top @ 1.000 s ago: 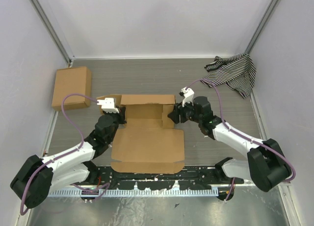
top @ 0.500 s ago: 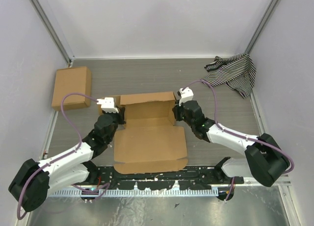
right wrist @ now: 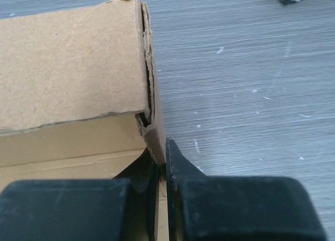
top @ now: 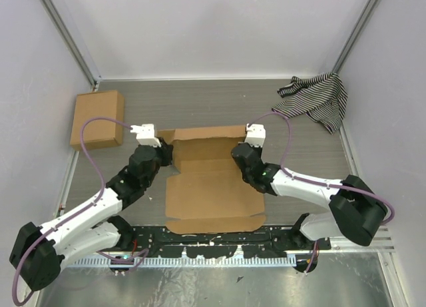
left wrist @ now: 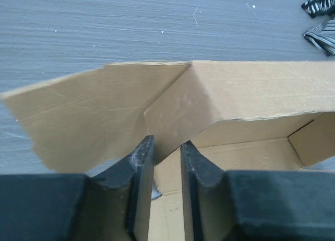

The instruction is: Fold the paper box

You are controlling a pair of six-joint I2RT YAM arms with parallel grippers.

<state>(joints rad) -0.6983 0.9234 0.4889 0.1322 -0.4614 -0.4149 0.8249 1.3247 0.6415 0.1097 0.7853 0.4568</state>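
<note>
Shifted toward the right claw [right wrist: 161, 149] since a second ago, the paper box [top: 213, 194] is lying with its flat panel behind both claws. That claw is now pinching the right side wall, further in than before, while the left claw [left wrist: 166, 147] is letting go of the left corner flap; just ahead of both, the back wall [top: 203, 134] is standing upright, so the tray is probably taking shape.
</note>
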